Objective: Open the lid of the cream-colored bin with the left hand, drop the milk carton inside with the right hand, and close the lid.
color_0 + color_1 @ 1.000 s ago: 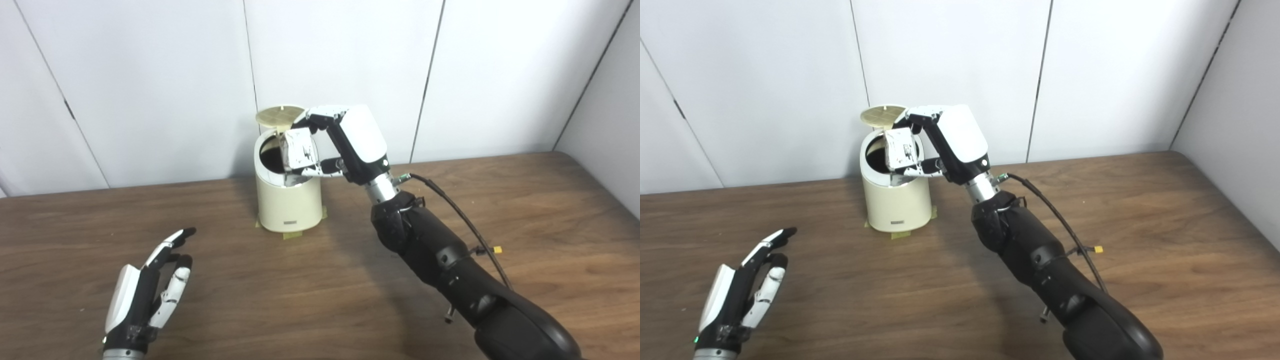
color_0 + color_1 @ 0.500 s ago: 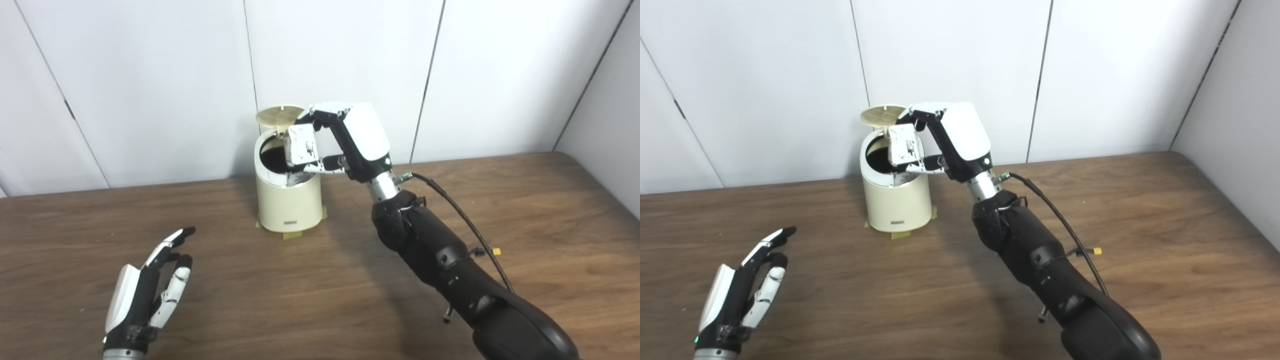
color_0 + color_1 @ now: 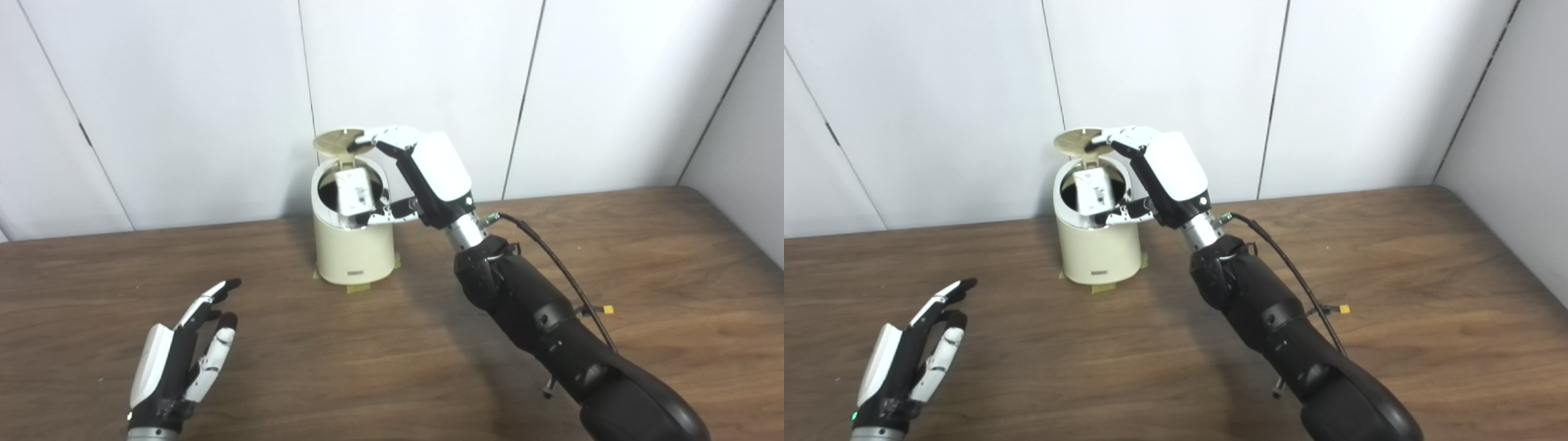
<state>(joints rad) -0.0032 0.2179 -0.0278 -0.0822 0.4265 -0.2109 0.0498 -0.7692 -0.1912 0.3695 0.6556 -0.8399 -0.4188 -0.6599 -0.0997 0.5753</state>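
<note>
Wooden table [image 3: 643, 245] spans the view under white wall panels. Near its front left edge the left hand [image 3: 177, 361] hovers, fingers apart, holding nothing. Toward the back edge stands the bin [image 3: 353, 245], lid [image 3: 338, 141] raised. Over it the right hand [image 3: 422, 177] has fingers spread; the carton [image 3: 353, 192] sits tilted in the bin's mouth, apparently free of them.

a dark brown wooden table [image 3: 392, 343] with visible grain reaches back to the white panelled wall. the cream-colored bin [image 3: 354, 248] stands directly on it near the far edge, left of centre, with strips of yellowish tape [image 3: 358, 287] under its base fixing it to the wood.
</note>
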